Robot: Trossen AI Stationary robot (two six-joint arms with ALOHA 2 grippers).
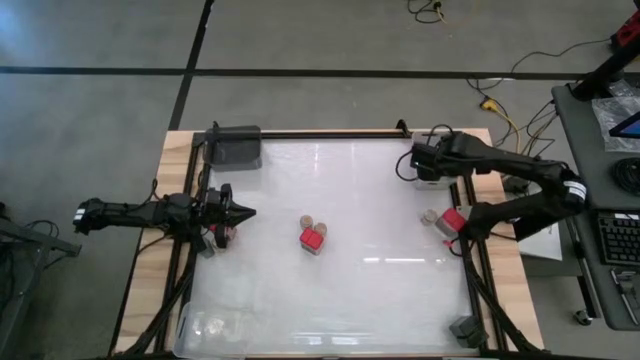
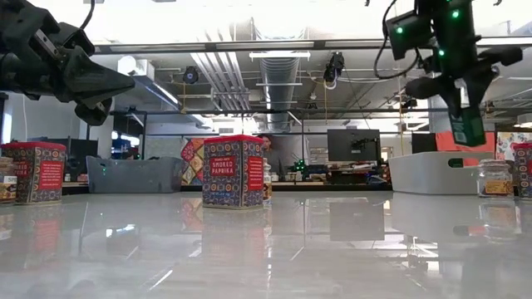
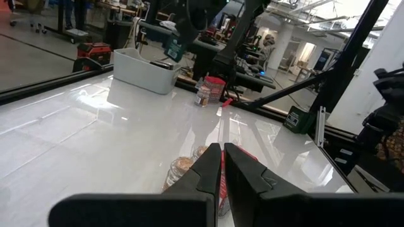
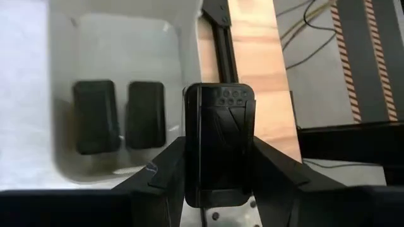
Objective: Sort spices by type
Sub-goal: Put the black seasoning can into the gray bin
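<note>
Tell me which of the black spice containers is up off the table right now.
The black spice container clamped in the right claw, held above the white bin. The two other black containers already lie side by side inside that bin.

The left tool is hanging low over the glossy white table, its two dark fingers lying pressed together with only a thin slit between them. Just past the fingertips, a round tan-topped jar and a second one are standing beside a red spice tin, partly hidden by the fingers. Farther across the table, a grey bin is sitting near the far edge, and another red tin with a small jar touching it is standing close by. The other arm is reaching down over the bin.
</note>
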